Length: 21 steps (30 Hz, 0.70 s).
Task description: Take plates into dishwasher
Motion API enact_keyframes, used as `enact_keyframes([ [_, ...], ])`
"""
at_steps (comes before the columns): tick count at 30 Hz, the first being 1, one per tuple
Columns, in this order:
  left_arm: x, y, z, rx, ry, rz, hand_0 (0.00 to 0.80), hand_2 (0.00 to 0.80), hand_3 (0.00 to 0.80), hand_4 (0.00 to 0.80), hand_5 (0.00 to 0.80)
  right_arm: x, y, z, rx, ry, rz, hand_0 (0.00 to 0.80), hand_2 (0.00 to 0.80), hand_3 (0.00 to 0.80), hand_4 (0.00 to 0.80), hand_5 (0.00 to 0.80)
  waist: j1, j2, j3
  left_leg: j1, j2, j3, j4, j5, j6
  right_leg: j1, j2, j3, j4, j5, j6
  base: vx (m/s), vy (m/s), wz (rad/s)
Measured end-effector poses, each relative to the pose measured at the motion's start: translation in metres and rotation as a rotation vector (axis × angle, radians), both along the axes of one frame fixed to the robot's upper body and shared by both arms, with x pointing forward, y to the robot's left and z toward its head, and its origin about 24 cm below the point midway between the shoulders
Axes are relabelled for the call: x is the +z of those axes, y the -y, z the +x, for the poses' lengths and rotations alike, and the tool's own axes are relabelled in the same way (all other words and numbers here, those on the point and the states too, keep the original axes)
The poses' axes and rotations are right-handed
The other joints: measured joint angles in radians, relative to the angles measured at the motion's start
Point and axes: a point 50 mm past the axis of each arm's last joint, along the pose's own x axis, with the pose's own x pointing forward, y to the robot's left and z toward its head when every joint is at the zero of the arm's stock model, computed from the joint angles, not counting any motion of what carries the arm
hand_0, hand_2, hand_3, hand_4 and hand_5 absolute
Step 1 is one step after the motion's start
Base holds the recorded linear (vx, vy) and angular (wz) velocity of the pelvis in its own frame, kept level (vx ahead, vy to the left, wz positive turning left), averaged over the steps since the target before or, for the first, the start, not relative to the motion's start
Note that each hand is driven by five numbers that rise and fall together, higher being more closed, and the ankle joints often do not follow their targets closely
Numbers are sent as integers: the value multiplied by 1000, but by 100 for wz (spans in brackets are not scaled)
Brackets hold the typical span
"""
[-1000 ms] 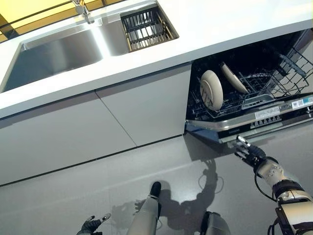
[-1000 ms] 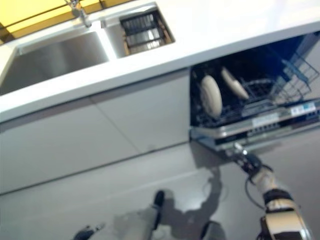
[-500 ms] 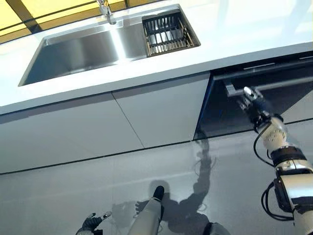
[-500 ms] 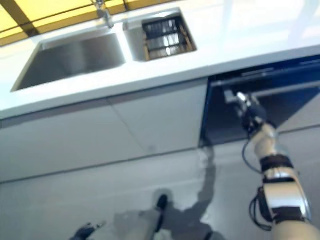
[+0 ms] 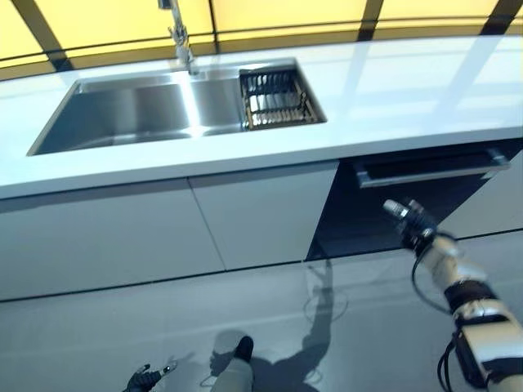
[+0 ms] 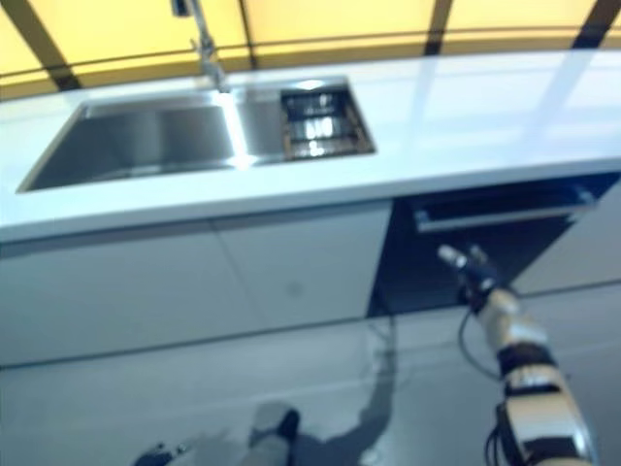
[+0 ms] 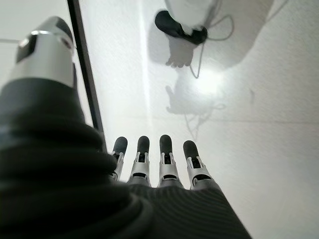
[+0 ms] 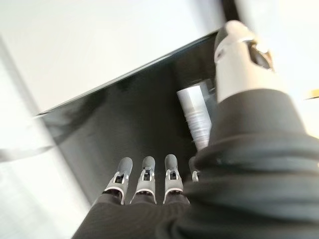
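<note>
Dishwasher door (image 5: 413,200) stands shut under the white tabletop (image 5: 392,98), its dark front flush with the pale cabinet fronts (image 5: 163,229) to its left, and a long silver handle (image 5: 429,170) runs across its top edge. We see no plates in any view, so we cannot tell where they are.

Our right hand (image 5: 411,226) hangs in front of the lower part of the door, just below the handle and apart from it. In the right wrist view its fingers (image 8: 144,174) reach out straight and side by side toward the dark panel, the thumb (image 8: 239,55) standing apart, and they hold nothing.

Our left hand (image 5: 145,379) shows low at the bottom edge of the head views, above the grey floor (image 5: 122,335). Its fingers (image 7: 167,154) are straight and relaxed in its own wrist view, with nothing between them.

On the tabletop, the steel sink (image 5: 122,110) sits to the left with a faucet (image 5: 178,37) behind it and a dark wire basket (image 5: 276,96) set in its right end.
</note>
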Motion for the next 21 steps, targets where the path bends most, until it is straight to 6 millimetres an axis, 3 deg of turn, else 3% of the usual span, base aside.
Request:
enact_keyframes([
  [5, -6, -5, -20, 53, -40, 9, 0, 0, 0, 0, 0, -80, -52, -53, 109, -175, 123, 0, 0, 0, 0, 0, -52, -51, -126, 95, 12, 28, -103, 6, -3, 109, 22, 35, -171, 51, 1, 100, 19, -16],
  [8, -11, 1, -29, 70, -63, -6, 0, 0, 0, 0, 0, -117, -61, -92, 125, -288, 180, 0, 0, 0, 0, 0, -68, -59, -182, 138, 20, 51, -150, 10, -9, 142, 27, 46, -219, 62, 0, 73, 20, -17],
  [11, -15, 7, -36, 84, -76, -22, 0, 0, 0, 0, 0, -131, -66, -112, 160, -332, 199, 0, 0, 0, 0, 0, -98, -59, -213, 156, 34, 54, -183, 20, -15, 162, 40, 47, -261, 80, -5, 48, 10, -7],
  [21, -25, 24, -49, 92, -125, -92, 0, 0, 0, 0, 0, -178, -87, -169, 302, -561, 197, 0, 0, 0, 0, 0, -93, -59, -286, 188, 49, 50, -237, 37, -24, 201, 60, 37, -315, 94, -13, 36, 16, 3],
])
